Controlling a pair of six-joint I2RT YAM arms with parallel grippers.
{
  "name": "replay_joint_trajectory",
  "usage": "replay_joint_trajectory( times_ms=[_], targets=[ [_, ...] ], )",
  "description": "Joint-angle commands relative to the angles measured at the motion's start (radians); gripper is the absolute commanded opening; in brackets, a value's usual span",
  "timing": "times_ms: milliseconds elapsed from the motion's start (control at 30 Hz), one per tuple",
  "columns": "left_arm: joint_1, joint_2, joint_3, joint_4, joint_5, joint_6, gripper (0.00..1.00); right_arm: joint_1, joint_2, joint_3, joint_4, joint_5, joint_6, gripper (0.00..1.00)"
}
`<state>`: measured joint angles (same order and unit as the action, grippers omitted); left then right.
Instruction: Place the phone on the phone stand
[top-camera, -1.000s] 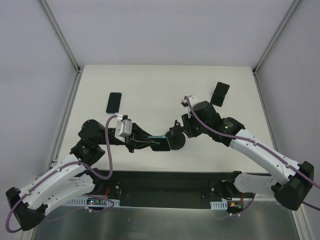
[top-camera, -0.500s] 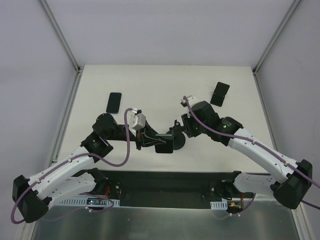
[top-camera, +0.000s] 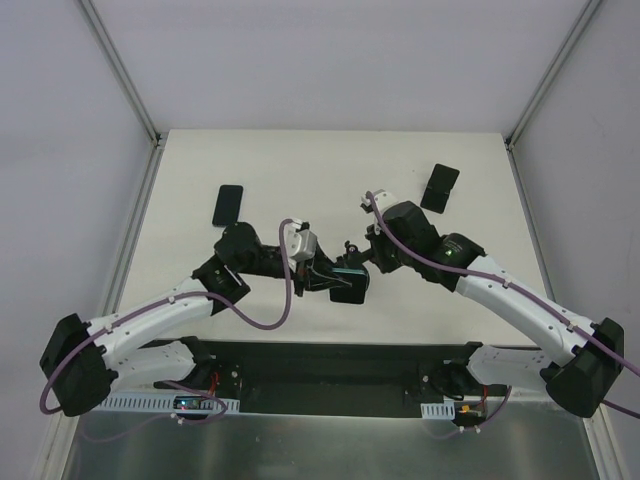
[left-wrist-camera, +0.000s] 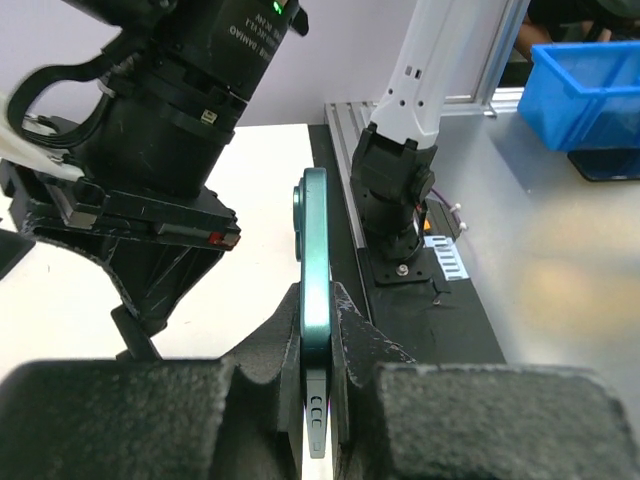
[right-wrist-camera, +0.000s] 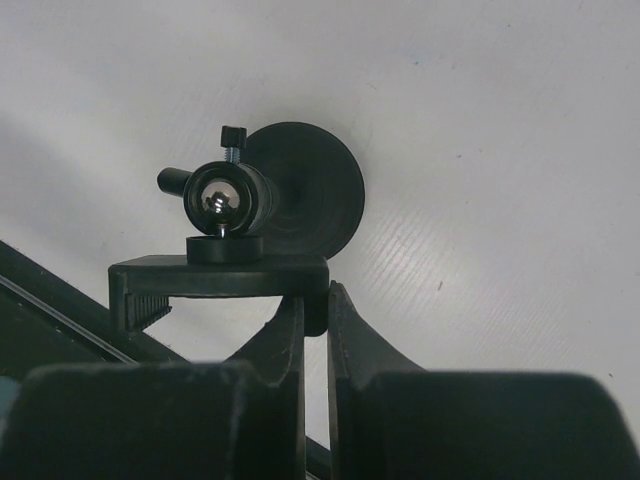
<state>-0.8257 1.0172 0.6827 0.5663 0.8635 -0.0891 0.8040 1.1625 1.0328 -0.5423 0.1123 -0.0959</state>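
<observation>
My left gripper (left-wrist-camera: 318, 300) is shut on a slim phone (left-wrist-camera: 315, 240) with a teal edge and holds it edge-on, off the table. In the top view the phone (top-camera: 347, 267) sits right against the phone stand (top-camera: 352, 290). The stand is black, with a round base (right-wrist-camera: 305, 185), a ball joint and a clamp bracket (right-wrist-camera: 220, 275). My right gripper (right-wrist-camera: 316, 300) is shut on the bracket's right end. In the top view the two grippers meet at the table's middle, left (top-camera: 328, 275) and right (top-camera: 365, 262).
A flat black phone-like slab (top-camera: 228, 205) lies at the back left. Another black slab (top-camera: 440, 187) lies at the back right. The black mounting rail (top-camera: 330, 365) runs along the table's near edge. Grey walls close in both sides.
My left arm has swung to the right with the phone, bringing it up to the stand. My right gripper has stayed on the stand.
</observation>
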Motion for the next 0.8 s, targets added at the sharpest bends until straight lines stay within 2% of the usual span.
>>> replay_joint_trajectory(
  times_ms=[0, 167, 367, 633, 767],
  targets=[
    [-0.007, 0.122, 0.066, 0.271, 0.109, 0.078, 0.00, 0.009, -0.026, 0.036, 0.059, -0.017, -0.068, 0.01],
    [-0.004, 0.282, 0.216, 0.282, 0.323, 0.103, 0.00, -0.009, -0.024, 0.036, 0.085, -0.150, -0.128, 0.01],
    [0.034, 0.432, 0.330, 0.286, 0.483, 0.059, 0.00, -0.055, -0.023, 0.018, 0.097, -0.302, -0.153, 0.01],
    [0.091, 0.566, 0.348, 0.569, 0.534, -0.161, 0.00, -0.083, -0.017, 0.010, 0.120, -0.370, -0.143, 0.01],
    [0.109, 0.600, 0.337, 0.587, 0.531, -0.173, 0.00, -0.091, -0.017, 0.013, 0.127, -0.375, -0.139, 0.01]
  ],
)
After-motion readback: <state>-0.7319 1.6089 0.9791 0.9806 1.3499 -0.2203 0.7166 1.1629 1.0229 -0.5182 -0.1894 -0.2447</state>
